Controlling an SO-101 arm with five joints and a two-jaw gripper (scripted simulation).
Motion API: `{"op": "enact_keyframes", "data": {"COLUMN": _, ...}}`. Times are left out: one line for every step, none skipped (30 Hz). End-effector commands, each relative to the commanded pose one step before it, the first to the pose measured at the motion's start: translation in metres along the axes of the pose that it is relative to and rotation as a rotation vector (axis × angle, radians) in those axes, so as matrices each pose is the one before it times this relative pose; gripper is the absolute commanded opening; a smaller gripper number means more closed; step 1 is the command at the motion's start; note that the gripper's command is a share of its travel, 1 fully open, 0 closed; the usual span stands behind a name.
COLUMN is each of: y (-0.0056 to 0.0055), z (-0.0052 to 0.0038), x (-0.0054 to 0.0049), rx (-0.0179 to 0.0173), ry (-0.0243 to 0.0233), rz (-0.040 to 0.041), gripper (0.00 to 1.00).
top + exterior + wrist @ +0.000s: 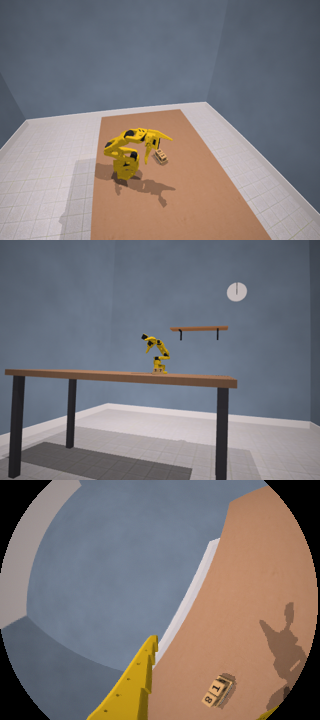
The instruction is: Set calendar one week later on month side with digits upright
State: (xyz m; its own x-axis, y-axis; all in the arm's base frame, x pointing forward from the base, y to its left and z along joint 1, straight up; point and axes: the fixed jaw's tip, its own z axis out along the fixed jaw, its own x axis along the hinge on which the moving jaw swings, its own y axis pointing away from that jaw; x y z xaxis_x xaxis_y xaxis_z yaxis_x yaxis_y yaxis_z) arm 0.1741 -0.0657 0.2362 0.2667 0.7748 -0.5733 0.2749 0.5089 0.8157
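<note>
End effector (159,151) wide open, nothing held, up near centre of exterior frame. Cubes (161,153) (157,370) (214,692) in tray (165,161) (157,373), lower right of wrist frame. Prob. pre-grasp; next: ID month side, then lower to a cube.

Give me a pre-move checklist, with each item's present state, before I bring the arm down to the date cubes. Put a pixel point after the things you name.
1. Gripper (159,151) open: ok, jaws wide apart.
2. Both cubes (159,151) (157,370) (214,692) side by side: ok.
3. Tray (162,163) (157,373) resting on the table (196,191) (116,376) (265,570): ok.
4. Gripper away from the cubes: ok, raised above the table in the exterior view.
5. Month's name readable, to confirm the date side: cannot tell, too small.
</note>
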Motion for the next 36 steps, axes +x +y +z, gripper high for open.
{"op": "enact_keyframes", "data": {"y": 0.00018, "z": -0.000185, "x": -0.00022, "rx": -0.00108, "ry": -0.00067, "rz": 0.00095, "gripper": 1.0}}
{"op": "enact_keyframes", "data": {"y": 0.0, "z": 0.0, "x": 0.0, "rx": 0.0, "ry": 0.0, "rz": 0.0, "gripper": 1.0}}
{"op": "enact_keyframes", "data": {"y": 0.0, "z": 0.0, "x": 0.0, "rx": 0.0, "ry": 0.0, "rz": 0.0, "gripper": 1.0}}
{"op": "enact_keyframes", "data": {"y": 0.0, "z": 0.0, "x": 0.0, "rx": 0.0, "ry": 0.0, "rz": 0.0, "gripper": 1.0}}
{"op": "enact_keyframes", "data": {"y": 0.0, "z": 0.0, "x": 0.0, "rx": 0.0, "ry": 0.0, "rz": 0.0, "gripper": 1.0}}
{"op": "enact_keyframes", "data": {"y": 0.0, "z": 0.0, "x": 0.0, "rx": 0.0, "ry": 0.0, "rz": 0.0, "gripper": 1.0}}
{"op": "enact_keyframes", "data": {"y": 0.0, "z": 0.0, "x": 0.0, "rx": 0.0, "ry": 0.0, "rz": 0.0, "gripper": 1.0}}
{"op": "enact_keyframes", "data": {"y": 0.0, "z": 0.0, "x": 0.0, "rx": 0.0, "ry": 0.0, "rz": 0.0, "gripper": 1.0}}
{"op": "enact_keyframes", "data": {"y": 0.0, "z": 0.0, "x": 0.0, "rx": 0.0, "ry": 0.0, "rz": 0.0, "gripper": 1.0}}
{"op": "enact_keyframes", "data": {"y": 0.0, "z": 0.0, "x": 0.0, "rx": 0.0, "ry": 0.0, "rz": 0.0, "gripper": 1.0}}
{"op": "enact_keyframes", "data": {"y": 0.0, "z": 0.0, "x": 0.0, "rx": 0.0, "ry": 0.0, "rz": 0.0, "gripper": 1.0}}
{"op": "enact_keyframes", "data": {"y": 0.0, "z": 0.0, "x": 0.0, "rx": 0.0, "ry": 0.0, "rz": 0.0, "gripper": 1.0}}
{"op": "enact_keyframes", "data": {"y": 0.0, "z": 0.0, "x": 0.0, "rx": 0.0, "ry": 0.0, "rz": 0.0, "gripper": 1.0}}
{"op": "enact_keyframes", "data": {"y": 0.0, "z": 0.0, "x": 0.0, "rx": 0.0, "ry": 0.0, "rz": 0.0, "gripper": 1.0}}
{"op": "enact_keyframes", "data": {"y": 0.0, "z": 0.0, "x": 0.0, "rx": 0.0, "ry": 0.0, "rz": 0.0, "gripper": 1.0}}
{"op": "enact_keyframes", "data": {"y": 0.0, "z": 0.0, "x": 0.0, "rx": 0.0, "ry": 0.0, "rz": 0.0, "gripper": 1.0}}
{"op": "enact_keyframes", "data": {"y": 0.0, "z": 0.0, "x": 0.0, "rx": 0.0, "ry": 0.0, "rz": 0.0, "gripper": 1.0}}
{"op": "enact_keyframes", "data": {"y": 0.0, "z": 0.0, "x": 0.0, "rx": 0.0, "ry": 0.0, "rz": 0.0, "gripper": 1.0}}
{"op": "enact_keyframes", "data": {"y": 0.0, "z": 0.0, "x": 0.00001, "rx": 0.0, "ry": 0.0, "rz": 0.0, "gripper": 1.0}}
{"op": "enact_keyframes", "data": {"y": -0.00001, "z": 0.000006, "x": 0.00001, "rx": 0.0, "ry": 0.0, "rz": 0.0, "gripper": 1.0}}
{"op": "enact_keyframes", "data": {"y": 0.0, "z": 0.000006, "x": 0.00001, "rx": 0.0, "ry": 0.0, "rz": 0.0, "gripper": 1.0}}
{"op": "enact_keyframes", "data": {"y": -0.00001, "z": 0.000006, "x": 0.00002, "rx": 0.0, "ry": 0.0, "rz": 0.0, "gripper": 1.0}}
{"op": "enact_keyframes", "data": {"y": -0.00001, "z": 0.000012, "x": 0.00004, "rx": 0.0, "ry": 0.0, "rz": 0.0, "gripper": 1.0}}
{"op": "enact_keyframes", "data": {"y": -0.00002, "z": 0.000018, "x": 0.00005, "rx": 0.00038, "ry": 0.00069, "rz": -0.00245, "gripper": 1.0}}
{"op": "enact_keyframes", "data": {"y": -0.00002, "z": 0.000024, "x": 0.00006, "rx": 0.00016, "ry": 0.00035, "rz": -0.00116, "gripper": 1.0}}
{"op": "enact_keyframes", "data": {"y": -0.00003, "z": 0.00003, "x": 0.00008, "rx": 0.00025, "ry": 0.00044, "rz": -0.00151, "gripper": 1.0}}
{"op": "enact_keyframes", "data": {"y": -0.00003, "z": 0.000036, "x": 0.0001, "rx": 0.00025, "ry": 0.0005, "rz": -0.00182, "gripper": 1.0}}
{"op": "enact_keyframes", "data": {"y": -0.00004, "z": 0.000042, "x": 0.00011, "rx": 0.00035, "ry": 0.00066, "rz": -0.00223, "gripper": 1.0}}
{"op": "enact_keyframes", "data": {"y": -0.00005, "z": 0.000048, "x": 0.00014, "rx": 0.00038, "ry": 0.00075, "rz": -0.00261, "gripper": 1.0}}
{"op": "enact_keyframes", "data": {"y": -0.00005, "z": 0.000061, "x": 0.00016, "rx": 0.00047, "ry": 0.00088, "rz": -0.00308, "gripper": 1.0}}
{"op": "enact_keyframes", "data": {"y": -0.00006, "z": 0.000067, "x": 0.00019, "rx": 0.0005, "ry": 0.00101, "rz": -0.00355, "gripper": 1.0}}
{"op": "enact_keyframes", "data": {"y": -0.00006, "z": 0.000079, "x": 0.00022, "rx": 0.0006, "ry": 0.00119, "rz": -0.00402, "gripper": 1.0}}
{"op": "enact_keyframes", "data": {"y": 0.0, "z": 0.0, "x": 0.0, "rx": 0.0, "ry": 0.0, "rz": 0.0, "gripper": 1.0}}
{"op": "enact_keyframes", "data": {"y": 0.0, "z": 0.0, "x": 0.0, "rx": 0.0, "ry": 0.0, "rz": 0.0, "gripper": 1.0}}
{"op": "enact_keyframes", "data": {"y": -0.00007, "z": 0.000089, "x": 0.00025, "rx": 0.00067, "ry": 0.00129, "rz": -0.00455, "gripper": 1.0}}
{"op": "enact_keyframes", "data": {"y": -0.00008, "z": 0.000098, "x": 0.00027, "rx": 0.00072, "ry": 0.00148, "rz": -0.00512, "gripper": 0.99}}
